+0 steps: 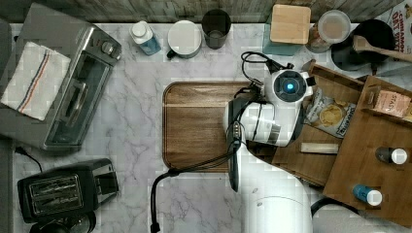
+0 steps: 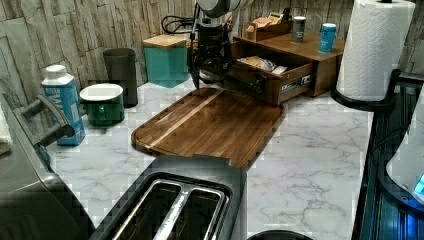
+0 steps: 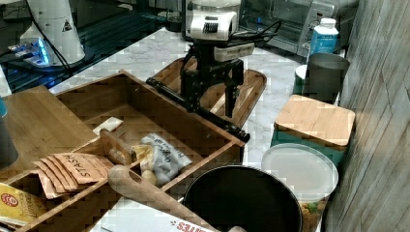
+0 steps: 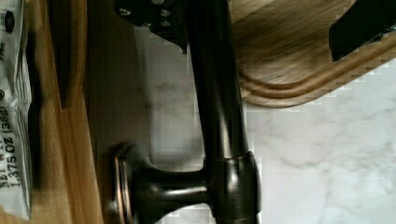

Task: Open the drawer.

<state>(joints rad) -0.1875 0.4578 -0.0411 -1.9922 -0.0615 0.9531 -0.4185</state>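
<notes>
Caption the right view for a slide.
Open gripper straddling the black bar handle of the pulled-out wooden drawer.

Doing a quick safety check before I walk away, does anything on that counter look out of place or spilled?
Nothing spilled or damaged. The drawer stands pulled out, snack bag inside, with the gripper open astride its black handle. The cutting board lies flat beside it.

wall (image 2: 75, 30): grey stone-look planks | counter (image 2: 320, 150): white marble
</notes>
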